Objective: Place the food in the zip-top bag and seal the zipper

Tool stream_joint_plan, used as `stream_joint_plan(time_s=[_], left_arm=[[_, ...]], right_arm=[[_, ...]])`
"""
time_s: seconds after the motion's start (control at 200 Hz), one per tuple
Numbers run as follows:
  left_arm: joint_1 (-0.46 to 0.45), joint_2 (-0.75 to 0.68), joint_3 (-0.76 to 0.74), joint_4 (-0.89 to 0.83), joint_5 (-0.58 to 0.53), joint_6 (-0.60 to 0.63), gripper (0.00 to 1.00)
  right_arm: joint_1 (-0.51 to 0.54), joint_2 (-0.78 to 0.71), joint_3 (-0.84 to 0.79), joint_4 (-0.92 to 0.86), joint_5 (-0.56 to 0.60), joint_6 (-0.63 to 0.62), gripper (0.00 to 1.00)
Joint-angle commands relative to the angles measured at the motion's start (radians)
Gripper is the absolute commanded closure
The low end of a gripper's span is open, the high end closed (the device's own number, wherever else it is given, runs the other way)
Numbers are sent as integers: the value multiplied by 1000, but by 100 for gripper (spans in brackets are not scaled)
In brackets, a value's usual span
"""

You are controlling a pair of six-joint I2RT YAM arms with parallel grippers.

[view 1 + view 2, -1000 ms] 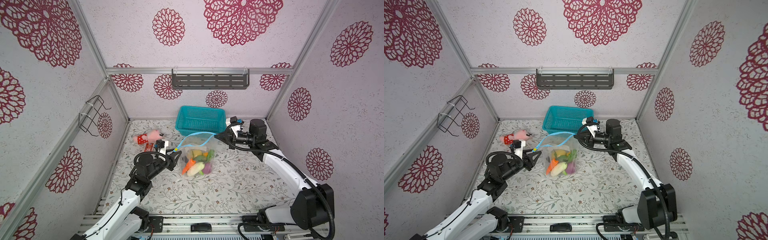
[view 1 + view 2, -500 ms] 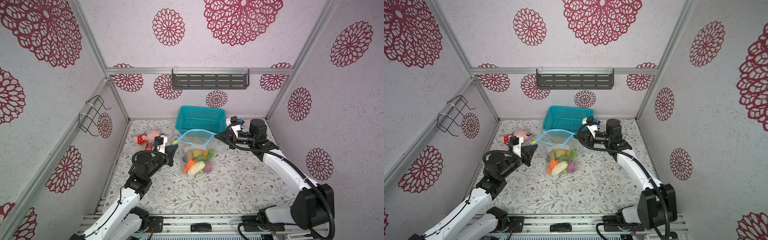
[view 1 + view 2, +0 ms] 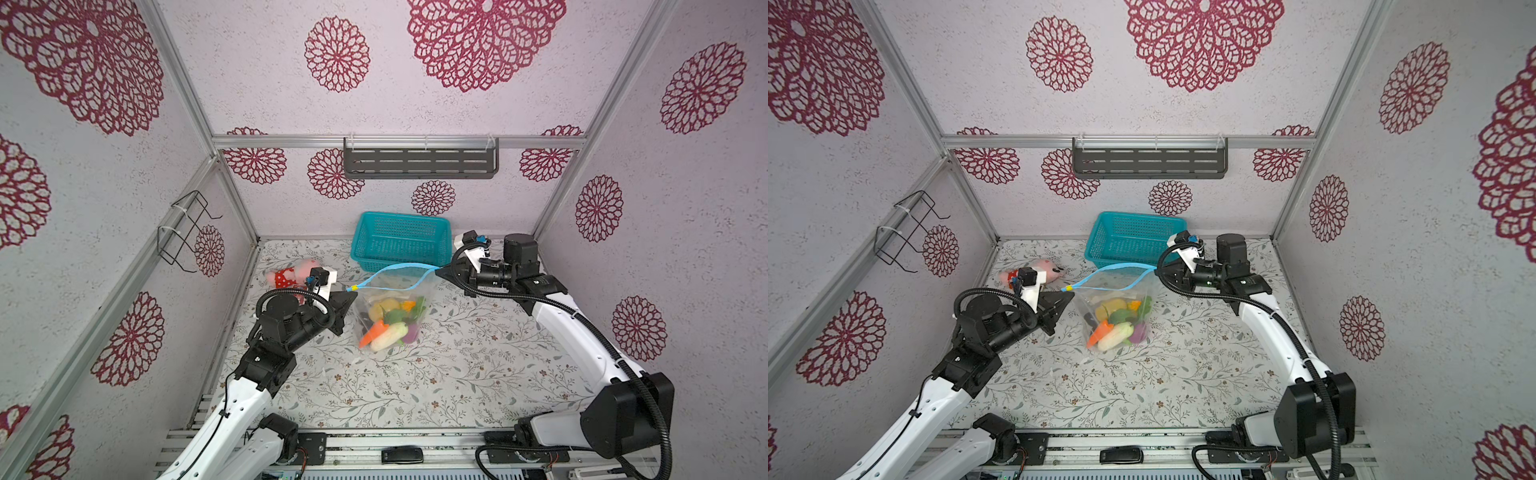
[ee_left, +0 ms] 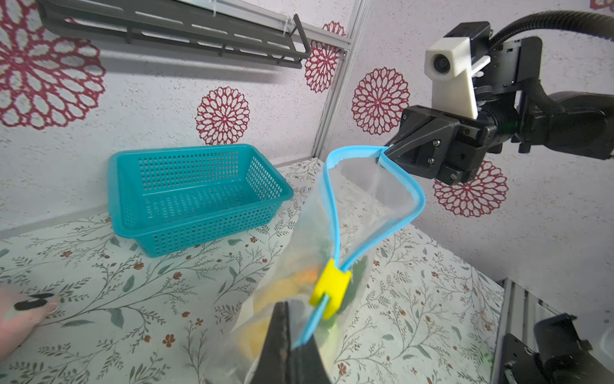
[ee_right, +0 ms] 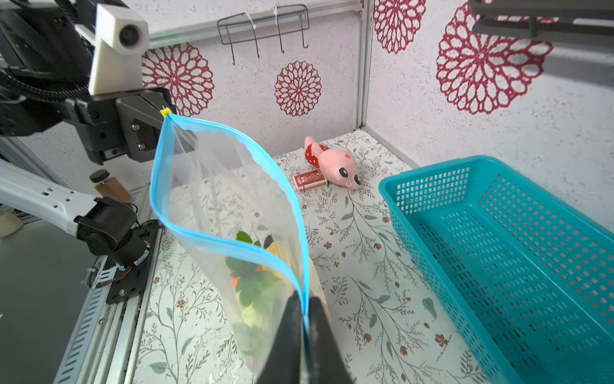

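Sealing step: food (image 3: 384,328) is already inside the zip-top bag (image 3: 374,294), bottom on the counter (image 3: 457,365), mouth gaping. Left hand (image 3: 348,296) is clamped tight on the zipper (image 4: 333,212) end beside the yellow slider (image 4: 330,292). Right hand (image 3: 438,270) has the far end in its jaws; clamped or slack, cannot tell. Next: keep the strip taut, run the slider across. Bagged pieces blur together.

Teal basket (image 3: 386,259), pink plush (image 3: 291,275) — maybe matchbox (image 5: 309,180)

Pale walls (image 3: 257,83) with crimson medallions (image 3: 337,54) surround me; a dark slotted shelf (image 3: 419,163) hangs on the back one, a wire rack (image 3: 185,232) on the left; my table (image 3: 415,382) is leaf-printed.
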Motion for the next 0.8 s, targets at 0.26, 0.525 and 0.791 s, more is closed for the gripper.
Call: stream_joint_plan(time_s=[0.26, 0.525, 0.791], left_arm=[[0, 44, 32, -28, 136, 83, 100], [2, 45, 40, -25, 158, 100, 100], [2, 38, 56, -31, 162, 109, 100]], right_arm=[[329, -94, 56, -74, 136, -363, 12], [485, 102, 339, -300, 279, -548, 22], [551, 232, 514, -447, 304, -578, 53]])
